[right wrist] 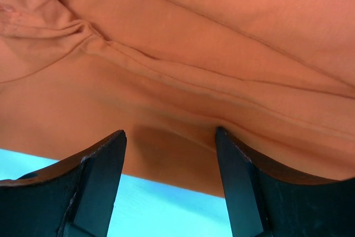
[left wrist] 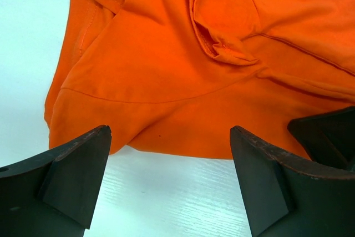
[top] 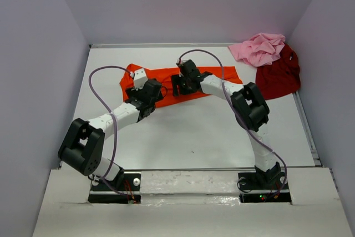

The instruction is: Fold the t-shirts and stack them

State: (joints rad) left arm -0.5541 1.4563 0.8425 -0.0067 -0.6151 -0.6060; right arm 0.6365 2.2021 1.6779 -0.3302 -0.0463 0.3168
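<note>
left fingers point(left wrist: 77, 176) spread wide, raised | right fingers point(right wrist: 97, 184) spread wide, low

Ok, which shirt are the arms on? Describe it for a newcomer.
Start at the white table, then its middle. The orange t-shirt lies laid out there, alone. The pink t-shirt and dark red t-shirt sit bunched in the far right corner.

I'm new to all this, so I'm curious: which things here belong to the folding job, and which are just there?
Part of the job: orange t-shirt, pink t-shirt, dark red t-shirt, left tool, right tool.
Just there: white table, purple cables.
</note>
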